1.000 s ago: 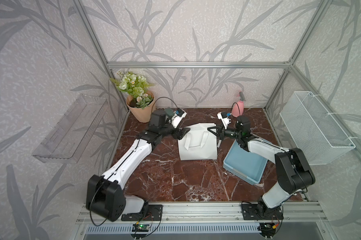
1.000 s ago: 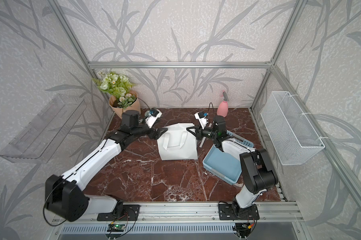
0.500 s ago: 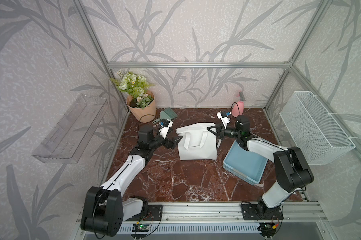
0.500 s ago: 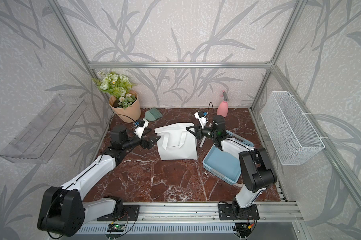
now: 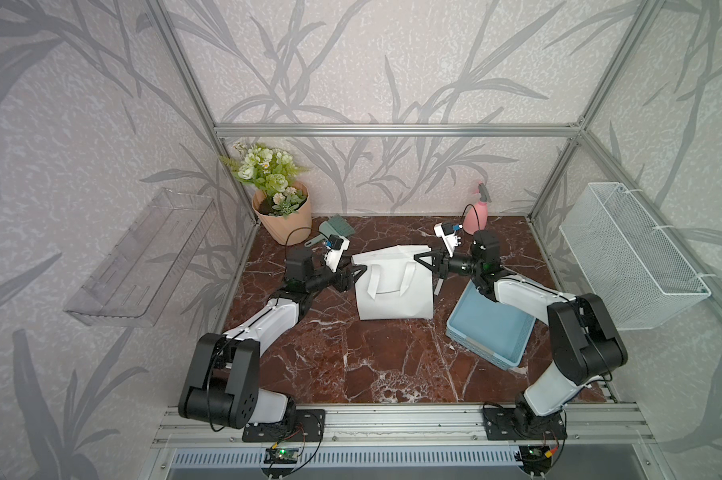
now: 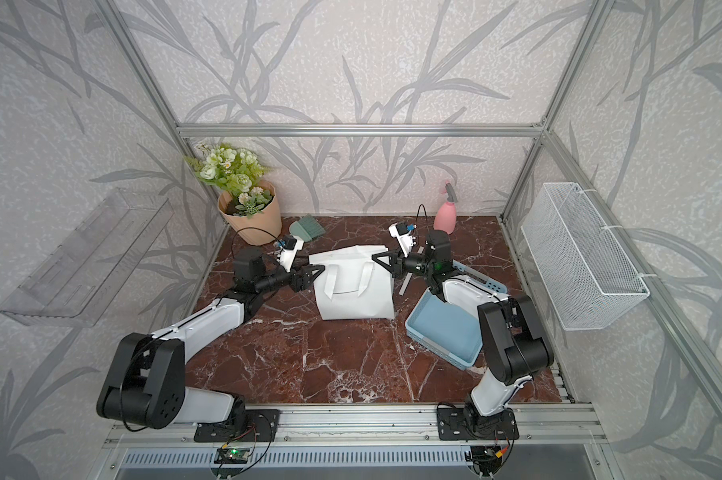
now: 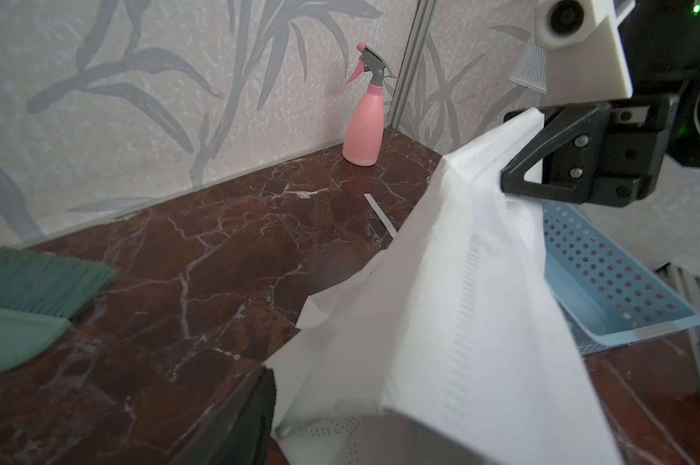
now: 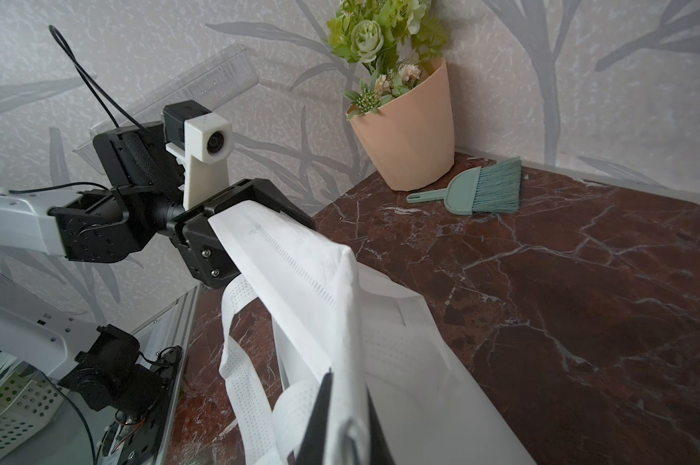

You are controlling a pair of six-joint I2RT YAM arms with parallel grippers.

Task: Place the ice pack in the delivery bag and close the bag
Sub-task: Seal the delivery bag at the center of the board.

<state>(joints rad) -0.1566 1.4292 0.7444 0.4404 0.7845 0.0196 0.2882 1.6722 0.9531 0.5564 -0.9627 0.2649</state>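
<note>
The delivery bag (image 5: 392,291) sat near the middle of the marble bench (image 5: 351,361), its loop handle facing up and its upper edge stretched between the two arms. The right pincer (image 5: 422,261) was pressed together on the bag's top corner on the side of the blue tray (image 5: 475,349), the white fabric nipped between its black jaws. The left pincer (image 5: 357,272) had its jaws set on either side of the opposite top corner, with fabric running out from between them; whether they actually squeezed it I could not tell. The tray lay just beside the bag, under the right arm. A pink spray bottle (image 5: 475,214) and a flowerpot (image 5: 284,224) stood at the back wall.
</note>
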